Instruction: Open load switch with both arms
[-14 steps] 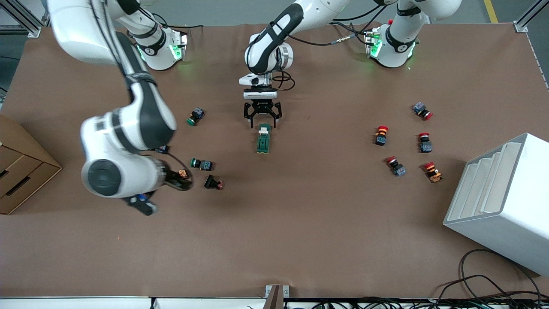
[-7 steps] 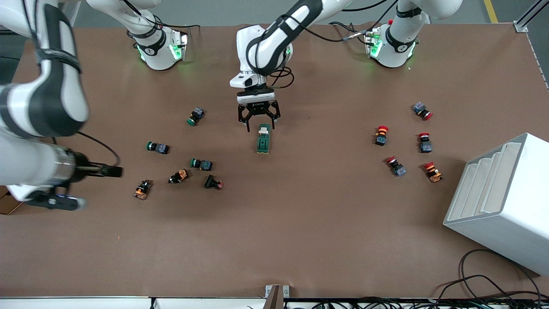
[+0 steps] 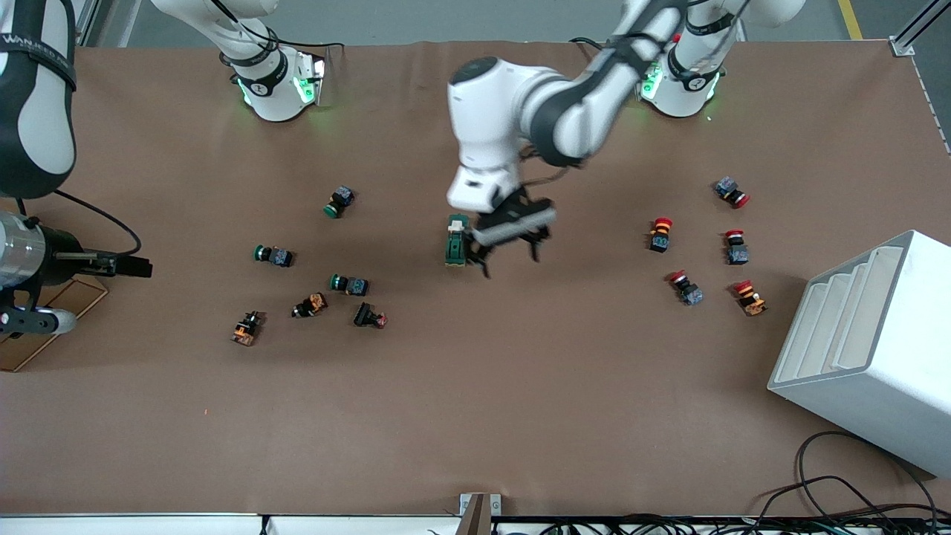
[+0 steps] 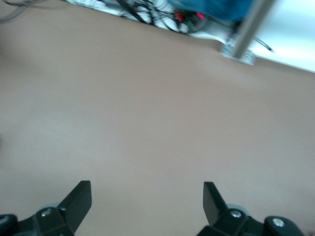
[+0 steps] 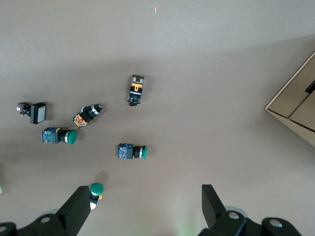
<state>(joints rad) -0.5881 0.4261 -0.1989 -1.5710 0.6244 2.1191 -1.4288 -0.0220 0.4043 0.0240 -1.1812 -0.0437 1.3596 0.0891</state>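
The load switch [image 3: 455,243], a dark-green block with a white lever piece at its end nearer the robots' bases, lies flat at the table's middle. My left gripper [image 3: 509,261] hangs open high above the table, toward the left arm's end, with nothing between its fingers. In the left wrist view the left gripper [image 4: 146,192] has only bare brown table under it, and the switch is out of view. My right gripper [image 5: 145,196] is open and empty, high over the table near the right arm's end, above the green-capped buttons.
Several green-capped and orange push buttons [image 3: 349,284] lie toward the right arm's end. Red-capped buttons [image 3: 660,233] lie toward the left arm's end. There is also a white stepped rack [image 3: 869,334], a cardboard box [image 3: 44,312] and cables [image 3: 839,475].
The left gripper has left the switch's end nearer the bases and swung up, toward the left arm's end. The right arm drew back toward the cardboard box.
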